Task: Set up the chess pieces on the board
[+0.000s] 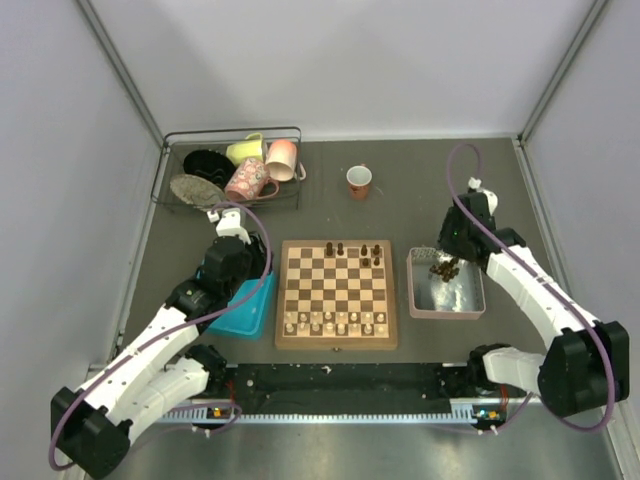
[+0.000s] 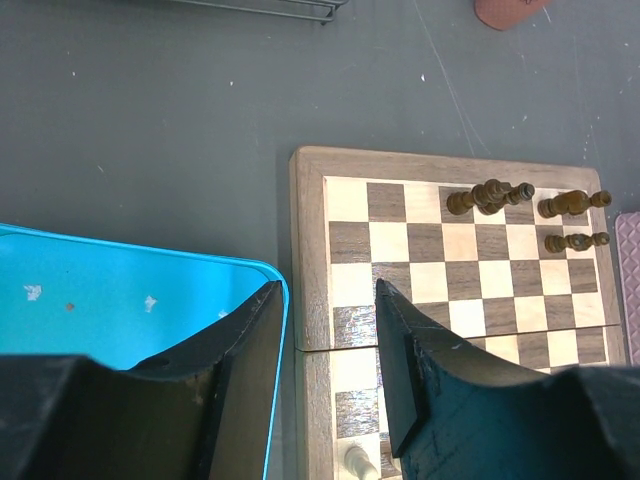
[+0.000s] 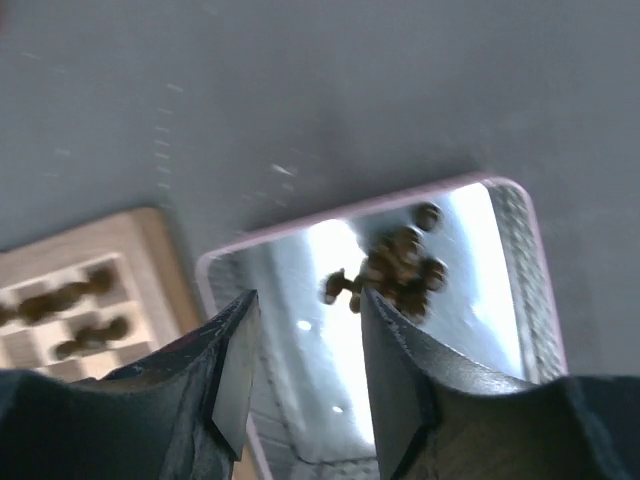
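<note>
The board (image 1: 336, 343) sits mid-counter. Beside it, the grey tray (image 1: 446, 314) holds a heap of dark chess pieces (image 3: 400, 270) just beyond the right gripper (image 3: 305, 310), jaws released, empty. The left gripper (image 2: 328, 300) hangs above the board's left edge, jaws parted, empty.

Chess pieces (image 1: 443, 267) in tray (image 1: 446, 314) right of the board (image 1: 336, 290)

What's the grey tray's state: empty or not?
Not empty: the grey tray holds a clump of dark chess pieces near its far edge.
</note>
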Controlling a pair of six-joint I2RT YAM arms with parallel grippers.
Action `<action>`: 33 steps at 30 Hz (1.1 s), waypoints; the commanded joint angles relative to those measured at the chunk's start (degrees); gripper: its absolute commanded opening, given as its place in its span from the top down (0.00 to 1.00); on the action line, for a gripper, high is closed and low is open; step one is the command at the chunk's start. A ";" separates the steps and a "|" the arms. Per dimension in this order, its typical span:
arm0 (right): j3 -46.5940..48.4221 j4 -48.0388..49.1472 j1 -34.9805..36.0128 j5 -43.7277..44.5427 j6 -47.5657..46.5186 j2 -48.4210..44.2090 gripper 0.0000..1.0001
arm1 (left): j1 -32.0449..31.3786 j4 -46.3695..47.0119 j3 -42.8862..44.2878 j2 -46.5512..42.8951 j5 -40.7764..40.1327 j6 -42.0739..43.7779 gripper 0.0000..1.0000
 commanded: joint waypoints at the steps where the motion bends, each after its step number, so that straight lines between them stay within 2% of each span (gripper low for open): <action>1: -3.73 -1.76 -4.99 -0.98 1.54 0.87 0.54 | 0.25 1.86 0.63 -0.10 0.44 1.13 0.53; 7: -5.06 -0.79 -6.32 -0.45 1.19 3.33 0.55 | 0.25 1.68 0.98 -0.01 0.35 1.48 0.52; 25: -6.29 1.41 -7.46 2.36 0.40 7.73 0.70 | 0.25 2.56 -0.51 0.08 1.41 0.95 0.53; 33: -6.29 1.76 -7.55 3.59 -0.30 8.79 0.84 | 0.25 2.47 -1.22 -0.80 1.32 0.60 0.54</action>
